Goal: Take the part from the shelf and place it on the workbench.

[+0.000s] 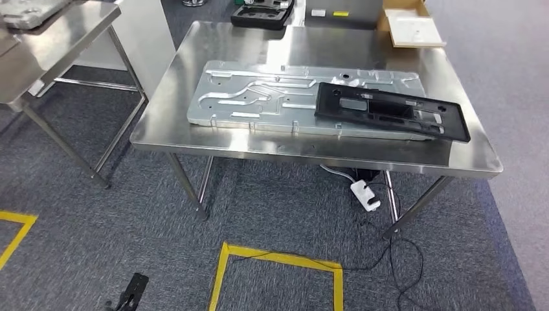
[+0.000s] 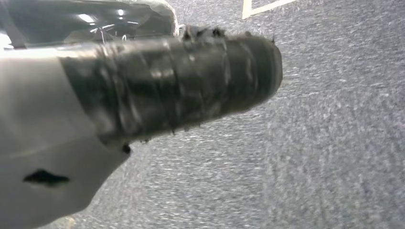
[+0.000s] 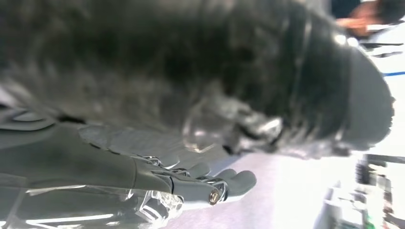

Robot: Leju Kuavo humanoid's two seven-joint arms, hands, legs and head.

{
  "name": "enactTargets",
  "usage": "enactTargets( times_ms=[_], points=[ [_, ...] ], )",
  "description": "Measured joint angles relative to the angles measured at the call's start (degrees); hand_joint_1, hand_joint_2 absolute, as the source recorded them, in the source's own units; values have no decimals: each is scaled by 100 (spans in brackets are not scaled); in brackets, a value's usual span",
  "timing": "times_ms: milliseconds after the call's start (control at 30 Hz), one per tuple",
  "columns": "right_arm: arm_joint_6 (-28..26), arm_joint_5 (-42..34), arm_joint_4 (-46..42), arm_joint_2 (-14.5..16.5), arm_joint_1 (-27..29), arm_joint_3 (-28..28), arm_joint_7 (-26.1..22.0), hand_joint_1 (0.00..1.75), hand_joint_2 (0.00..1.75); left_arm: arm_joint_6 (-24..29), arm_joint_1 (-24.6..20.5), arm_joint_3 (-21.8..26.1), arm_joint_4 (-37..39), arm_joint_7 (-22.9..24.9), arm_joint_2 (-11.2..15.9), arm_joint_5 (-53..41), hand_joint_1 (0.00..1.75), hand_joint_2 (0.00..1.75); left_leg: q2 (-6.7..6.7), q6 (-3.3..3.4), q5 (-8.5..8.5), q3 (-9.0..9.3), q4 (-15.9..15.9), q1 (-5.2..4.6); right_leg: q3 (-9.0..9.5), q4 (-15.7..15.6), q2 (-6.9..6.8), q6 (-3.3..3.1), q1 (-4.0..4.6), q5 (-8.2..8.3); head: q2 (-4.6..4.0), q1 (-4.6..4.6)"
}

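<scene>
A long black plastic part [image 1: 392,111] lies flat on the right half of a silver stamped metal plate [image 1: 259,97], which rests on the steel workbench [image 1: 311,48] ahead of me. The part's right end reaches past the plate toward the bench's right edge. My left hand [image 2: 157,86] hangs over grey carpet in the left wrist view, its tape-wrapped thumb stretched out with nothing against it. My right hand [image 3: 191,176] shows its fingers [image 3: 239,181] held out flat and apart, holding nothing.
A second steel table [image 1: 58,26] stands at the far left. A black tray [image 1: 262,14] and an open cardboard box [image 1: 411,26] sit beyond the bench. A white power strip [image 1: 366,194] with cables lies under it. Yellow tape [image 1: 278,262] marks the carpet in front.
</scene>
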Motion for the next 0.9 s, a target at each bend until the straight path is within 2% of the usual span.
enactTargets(
  times_ms=[67, 100, 133, 167, 200, 233, 267, 300, 333, 367, 467, 500, 533, 567, 600, 633, 667, 700, 733, 767, 800, 833, 867, 900],
  points=[
    [71, -172, -222, 164, 91, -222, -209, 0, 0, -4, 4, 28, 1, 3, 28, 16, 0, 0, -1, -62, -616, -134, 572, 29, -148, -3, -7, -46, -12, 130, 0, -15],
    [139, -292, -325, 255, 142, -333, -283, 0, 0, -5, 3, 48, 1, 4, 46, 25, 0, 0, 0, -90, -836, -177, 916, 44, -224, 5, -6, -51, -13, 197, 0, -26],
    [227, -488, -419, 356, 186, -429, -335, 0, 0, -5, 3, 69, 1, -4, 66, 38, 0, 0, 0, -114, -917, -170, 1192, 55, -312, 19, -4, -46, -15, 264, 0, -27],
    [331, -771, -507, 456, 216, -508, -380, 0, 0, -5, 2, 94, 1, -24, 82, 57, 0, 0, 1, -133, -850, -104, 1332, 65, -411, 42, 1, -37, -21, 330, 0, -30],
    [449, -1106, -591, 550, 239, -571, -430, 0, 0, -5, -2, 117, 1, -51, 97, 78, 0, 0, 1, -147, -680, 50, 1283, 73, -519, 78, 11, -20, -30, 393, 0, -34],
    [562, -1414, -673, 638, 257, -626, -484, 0, 0, -6, -11, 138, 1, -81, 115, 96, 0, 0, 1, -155, -508, 296, 1042, 81, -637, 125, 21, 3, -41, 450, -1, -36],
    [652, -1642, -759, 715, 274, -682, -534, 0, 0, -8, -25, 154, 1, -107, 130, 109, 0, 0, -2, -158, -456, 603, 653, 85, -742, 178, 29, 34, -46, 499, 0, -40],
    [711, -1769, -826, 772, 288, -728, -570, 0, 0, -9, -40, 164, 1, -123, 141, 114, 0, 0, -5, -158, -472, 881, 279, 84, -821, 221, 34, 62, -47, 534, -1, -44],
    [732, -1811, -871, 808, 295, -760, -588, 0, 0, -11, -51, 170, 1, -132, 149, 116, 0, 0, -8, -155, -544, 1080, -4, 80, -868, 250, 34, 82, -45, 554, -1, -46],
    [735, -1823, -897, 825, 298, -779, -594, 0, 0, -12, -57, 173, 1, -137, 151, 117, 0, 0, -11, -153, -625, 1182, -161, 75, -888, 264, 32, 93, -41, 564, -1, -50],
    [736, -1832, -913, 845, 298, -799, -606, 0, 0, -12, -59, 174, 1, -142, 159, 119, 0, 0, -20, -131, -663, 1243, -281, 59, -897, 278, 29, 105, -43, 576, 0, -44],
    [739, -1842, -932, 864, 297, -821, -625, 0, 0, -12, -58, 176, 1, -145, 163, 121, 0, 0, -27, -102, -684, 1253, -326, 49, -899, 277, 25, 118, -42, 597, 0, -40],
    [745, -1868, -987, 915, 305, -864, -671, 0, 0, -11, -51, 197, 1, -149, 169, 124, 0, 0, -22, -27, -659, 1213, -361, 51, -912, 270, 24, 152, -45, 642, 0, -38],
    [751, -1894, -1056, 980, 320, -913, -718, 0, 0, -9, -46, 221, 1, -151, 178, 127, 0, 0, -8, 71, -595, 1126, -383, 52, -968, 388, 26, 193, -50, 496, -1, -33],
    [756, -1913, -1127, 1045, 337, -958, -762, 0, 0, -8, -41, 244, 1, -151, 185, 128, 0, 0, 15, 156, -499, 1008, -368, 58, -1041, 606, 32, 233, -55, 256, -1, -31],
    [757, -1923, -1193, 1110, 355, -994, -799, 0, 0, -7, -37, 267, 1, -151, 192, 128, 0, 0, 39, 231, -388, 889, -368, 62, -1133, 937, 38, 271, -61, -54, -1, -28],
    [752, -1907, -1229, 1146, 369, -1005, -817, 0, 0, -7, -39, 270, 2, -152, 196, 129, 0, 0, 55, 260, -303, 787, -359, 53, -1217, 1357, 42, 288, -63, -403, -1, -26],
    [737, -1877, -1249, 1172, 377, -1008, -842, 0, 0, -10, -39, 273, 2, -157, 197, 132, 0, 0, 62, 263, -234, 696, -344, 45, -1239, 1679, 42, 296, -62, -520, -1, -27],
    [717, -1841, -1265, 1194, 384, -1008, -865, 0, 0, -13, -40, 275, 2, -162, 197, 136, 0, 0, 68, 261, -166, 597, -322, 38, -1191, 1867, 42, 296, -61, -489, -1, -29],
    [696, -1803, -1273, 1213, 389, -1009, -883, 0, 0, -15, -40, 277, 2, -171, 197, 140, 0, 0, 72, 254, -102, 488, -295, 33, -1055, 1869, 42, 287, -60, -352, 0, -29],
    [676, -1767, -1276, 1228, 389, -1010, -892, 0, 0, -16, -41, 279, 2, -177, 197, 144, 0, 0, 73, 242, -43, 385, -265, 30, -820, 1665, 43, 268, -57, -183, -1, -30],
    [659, -1736, -1279, 1238, 388, -1013, -893, 0, 0, -18, -44, 280, 2, -181, 196, 145, 0, 0, 72, 227, 7, 300, -235, 30, -496, 1288, 48, 240, -53, -98, -1, -31],
    [634, -1703, -1283, 1244, 385, -1023, -893, 0, 0, -21, -48, 283, 3, -186, 196, 148, 0, 0, 70, 204, 54, 231, -206, 23, -148, 804, 53, 212, -36, -123, -1, -33],
    [605, -1666, -1286, 1250, 381, -1035, -893, 0, 0, -25, -51, 288, 3, -190, 195, 151, 0, 0, 67, 175, 107, 189, -197, 21, 114, 413, 54, 190, -18, -187, -1, -37]
  ],
)
